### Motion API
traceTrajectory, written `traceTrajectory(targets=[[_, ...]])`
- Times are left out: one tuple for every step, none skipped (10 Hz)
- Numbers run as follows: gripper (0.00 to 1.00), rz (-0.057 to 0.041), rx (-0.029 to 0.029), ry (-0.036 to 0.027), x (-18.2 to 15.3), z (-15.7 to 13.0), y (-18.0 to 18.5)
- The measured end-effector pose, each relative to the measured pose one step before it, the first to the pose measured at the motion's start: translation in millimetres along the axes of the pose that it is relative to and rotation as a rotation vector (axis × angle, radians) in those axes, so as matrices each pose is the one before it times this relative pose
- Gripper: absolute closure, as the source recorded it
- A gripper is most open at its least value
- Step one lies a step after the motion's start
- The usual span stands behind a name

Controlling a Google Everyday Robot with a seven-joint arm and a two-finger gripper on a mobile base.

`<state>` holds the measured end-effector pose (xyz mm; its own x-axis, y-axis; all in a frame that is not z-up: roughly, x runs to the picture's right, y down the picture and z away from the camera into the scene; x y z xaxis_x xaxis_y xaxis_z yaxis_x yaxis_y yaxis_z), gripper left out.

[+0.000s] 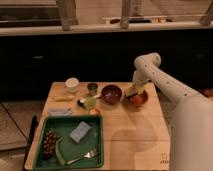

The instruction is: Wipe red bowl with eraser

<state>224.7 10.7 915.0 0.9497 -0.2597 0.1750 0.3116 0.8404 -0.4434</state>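
The red bowl (pixel 138 99) sits at the back right of the wooden table (pixel 135 140), next to a darker maroon bowl (pixel 111 94). My gripper (pixel 132 92) reaches down from the white arm (pixel 165 87) to the red bowl's left rim. A small pale block, the eraser (pixel 131 93), shows at the gripper's tip over the bowl's rim.
A green tray (pixel 95 152) at the front left holds a blue-grey sponge block (pixel 80 132), grapes (pixel 49 142), a green vegetable and a fork (pixel 82 158). A white cup (pixel 72 83), a small can (pixel 92 88), a green cup (pixel 90 102) and a yellow item (pixel 63 97) stand at the back left.
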Motion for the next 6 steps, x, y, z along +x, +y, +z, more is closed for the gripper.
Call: traceTrajectory(targets=[[1.00, -0.01099, -0.00403, -0.00591, -1.89, -1.96, 8.85], [1.00, -0.00312, -0.00224, -0.00848, 1.78, -3.84, 11.84], [1.00, 0.00578, 0.00110, 0.00390, 8.78, -4.41, 7.73], [1.00, 0.00432, 0.00076, -0.00501, 3.32, -2.59, 3.97], [1.00, 0.01109, 0.00168, 0.00315, 8.85, -3.91, 3.81], [1.00, 0.01305, 0.00422, 0.00268, 7.70, -2.49, 0.68]])
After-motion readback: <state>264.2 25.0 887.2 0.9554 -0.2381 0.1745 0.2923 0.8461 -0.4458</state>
